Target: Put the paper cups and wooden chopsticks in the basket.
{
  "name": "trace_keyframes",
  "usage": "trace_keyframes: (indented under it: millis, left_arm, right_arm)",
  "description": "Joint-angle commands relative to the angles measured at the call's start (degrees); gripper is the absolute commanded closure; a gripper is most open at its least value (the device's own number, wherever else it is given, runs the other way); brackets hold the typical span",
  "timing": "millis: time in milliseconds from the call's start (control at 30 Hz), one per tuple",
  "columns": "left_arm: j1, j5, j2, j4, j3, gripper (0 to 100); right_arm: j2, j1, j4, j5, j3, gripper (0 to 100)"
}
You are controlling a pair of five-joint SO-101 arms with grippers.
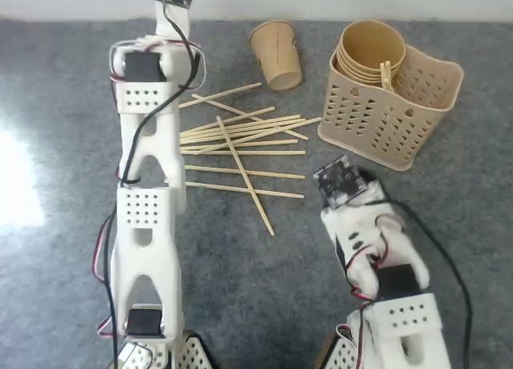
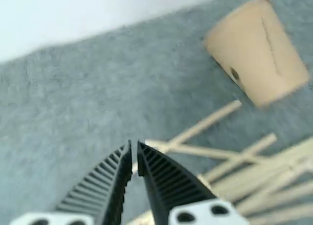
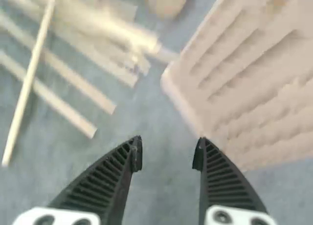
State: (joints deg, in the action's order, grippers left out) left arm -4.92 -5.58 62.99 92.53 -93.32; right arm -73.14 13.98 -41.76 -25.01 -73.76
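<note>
Several wooden chopsticks (image 1: 240,136) lie scattered on the grey carpet in the middle. A paper cup (image 1: 276,54) lies on its side behind them. The beige basket (image 1: 361,120) stands at the right, with stacked paper cups (image 1: 370,52) in its left compartment. My left gripper (image 2: 134,149) is shut with nothing in it, well above the carpet by the chopsticks' (image 2: 210,122) left ends, and the lying cup (image 2: 257,49) is beyond it. My right gripper (image 3: 166,154) is open and holds nothing, low over the carpet beside the basket's wall (image 3: 244,78), with chopsticks (image 3: 54,68) on its other side.
The left arm (image 1: 144,184) stretches along the left side of the carpet up to the back. The right arm (image 1: 377,257) sits in front of the basket. A pale wall (image 2: 73,19) borders the carpet at the back.
</note>
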Motion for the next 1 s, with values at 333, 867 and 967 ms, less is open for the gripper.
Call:
trace_keyframes:
  millis: [333, 867, 967]
  left_arm:
    - [-10.73, 10.99, -15.21, 8.26, -2.42, 99]
    - [-12.31, 8.79, -38.24, 8.62, 15.08, 99]
    - [-12.66, 8.26, -48.88, 8.44, 31.87, 99]
  right_arm:
    - [41.54, 1.80, -10.77, 0.97, 47.65, 81.2]
    - [71.78, 13.58, -22.20, 1.05, 89.49, 81.2]
    - [76.09, 13.49, -22.73, 0.97, 94.33, 81.2]
